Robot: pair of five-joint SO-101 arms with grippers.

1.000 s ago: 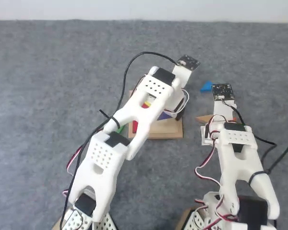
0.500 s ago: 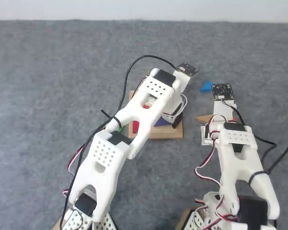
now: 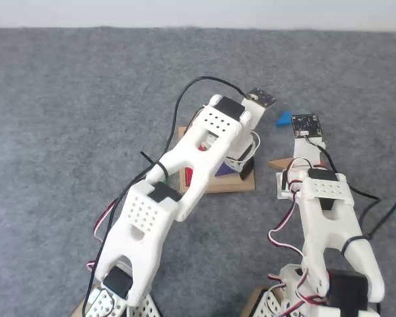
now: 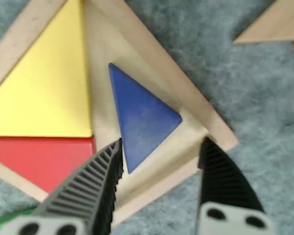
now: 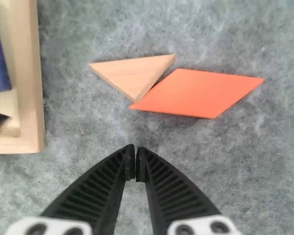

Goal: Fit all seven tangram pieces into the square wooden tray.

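We see a grey, carpet-like worktop that carries everything. The left arm stretches across it to the square wooden tray, and the right arm stands beside it, on the side of the tray where loose pieces lie. The left gripper hangs over one corner of the tray with its jaws wide apart and nothing between them; one finger is above the border between the red piece and the blue triangle, the other above the tray's rim. The right gripper is above the bare worktop with its jaws pressed together and it holds nothing. Inside the tray, the yellow triangle is the biggest piece, and the red piece touches it along one edge. The blue triangle lies flat in the corner part, just beside the yellow one, with a thin strip of tray floor between them. Outside the tray, the orange parallelogram and the plain wooden triangle lie on the worktop and touch each other, near the right gripper. A small light blue piece lies farther away, apart from the tray. We see also a bit of a green piece just outside the tray.
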